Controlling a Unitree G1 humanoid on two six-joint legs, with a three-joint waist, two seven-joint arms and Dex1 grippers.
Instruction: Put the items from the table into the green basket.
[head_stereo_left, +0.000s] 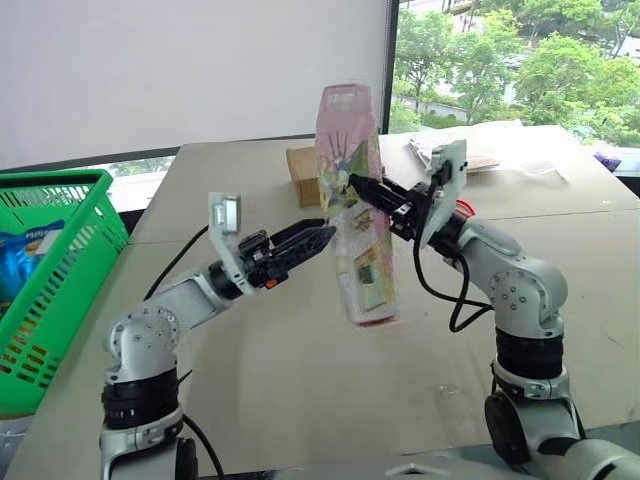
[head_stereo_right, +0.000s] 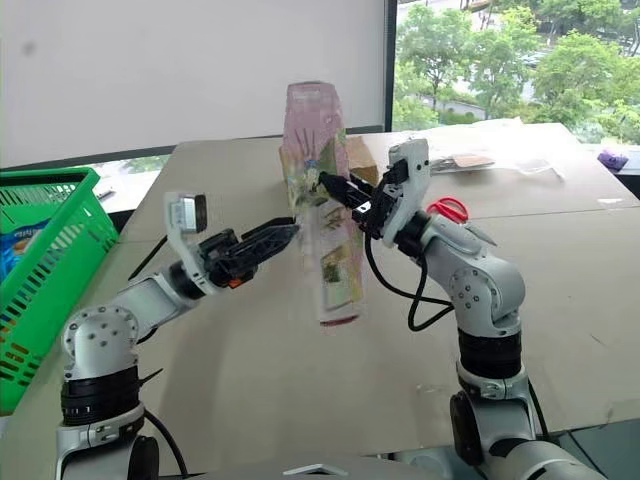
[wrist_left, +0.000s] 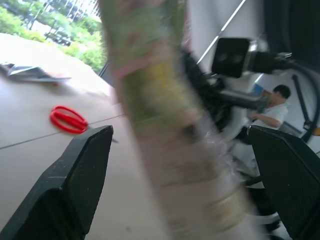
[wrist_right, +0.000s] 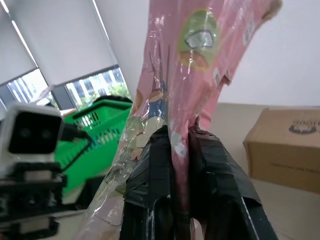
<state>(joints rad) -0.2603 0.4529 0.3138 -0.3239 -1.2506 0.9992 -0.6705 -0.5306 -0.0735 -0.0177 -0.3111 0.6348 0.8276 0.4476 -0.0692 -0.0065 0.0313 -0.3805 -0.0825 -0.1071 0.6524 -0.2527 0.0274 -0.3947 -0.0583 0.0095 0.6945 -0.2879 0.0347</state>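
While held up over the table (head_stereo_left: 300, 380), squeezed tight together on the pink packet (head_stereo_left: 345, 130): right gripper (head_stereo_left: 352, 183), both black fingers (wrist_right: 155, 175) flat against the shiny wrap. Pinched at the packet's right edge, a bit above its middle. Standing almost straight up in the air, top end high, bottom end hanging down and leaning a little to the right. Not touching the table anywhere.

Reaching in from the left at about the same height: left gripper (head_stereo_left: 318, 234), spread wide apart. Tips just beside the packet's left edge in the head views. Seen from the left wrist, one finger (wrist_left: 80, 175) on each side of the packet, with gaps showing. Hard to tell if touching yet.

Further out, on the far left: green basket (head_stereo_left: 50, 260), well apart from the packet, with something blue (head_stereo_left: 25, 255) inside. Behind the packet, on the far part of the table: brown cardboard box (head_stereo_left: 302, 175). Near the right arm: red scissors (head_stereo_right: 450, 209) lying flat. At the far right of the table: some papers (head_stereo_left: 480, 158). Way off in the left wrist view: a person (wrist_left: 272, 107) sitting.
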